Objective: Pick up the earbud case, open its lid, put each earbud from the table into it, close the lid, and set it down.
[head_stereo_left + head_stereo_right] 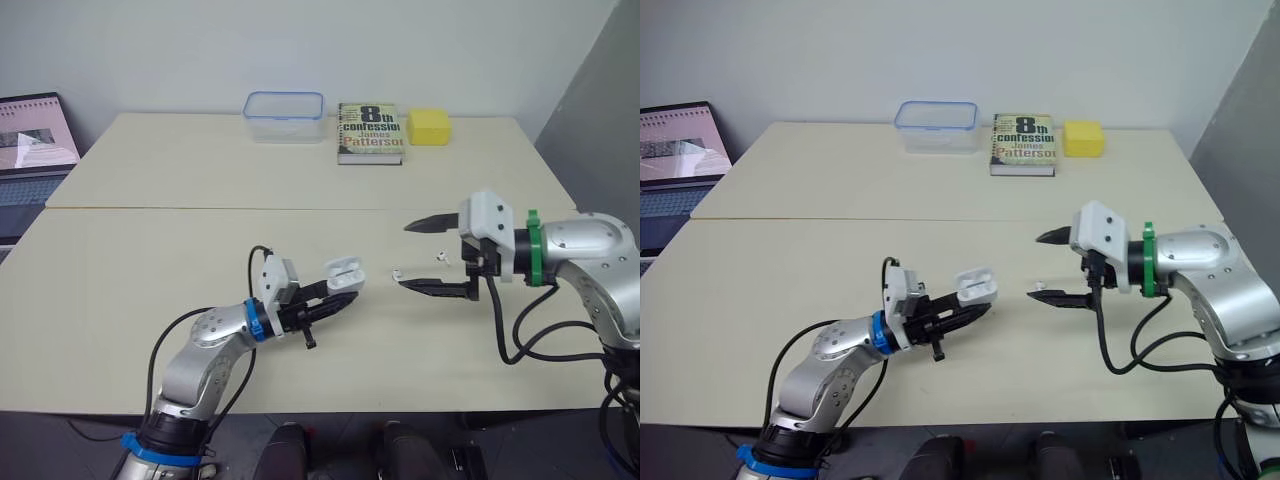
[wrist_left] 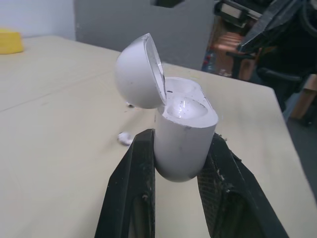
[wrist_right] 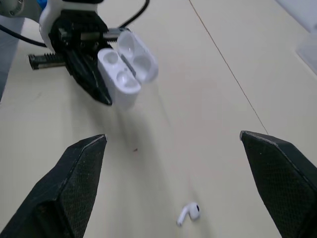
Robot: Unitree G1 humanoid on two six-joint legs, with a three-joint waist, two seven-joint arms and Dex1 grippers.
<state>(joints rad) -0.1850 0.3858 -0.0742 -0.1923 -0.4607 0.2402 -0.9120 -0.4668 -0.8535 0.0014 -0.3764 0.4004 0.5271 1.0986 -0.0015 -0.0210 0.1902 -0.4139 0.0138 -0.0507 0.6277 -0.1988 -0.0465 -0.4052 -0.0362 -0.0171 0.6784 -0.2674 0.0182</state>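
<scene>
Glossy white rounded earbud case (image 2: pixel 185 124), domed lid (image 2: pixel 134 74) open, in black left claw (image 2: pixel 181 148)

The laptop (image 1: pixel 30 150), at ten o'clock off the worktop (image 1: pixel 150 250), is cut by the view's edge. The case (image 2: pixel 185 124) hides its base inside the left tool (image 2: pixel 179 144).

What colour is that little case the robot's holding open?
White; the earbud case shows best in the left wrist view.

You're looking at an office or lab room. Two pale desks (image 1: pixel 150 190) are pushed together. A laptop (image 1: pixel 35 160) sits beside them, under a bare white wall (image 1: pixel 150 50).
</scene>
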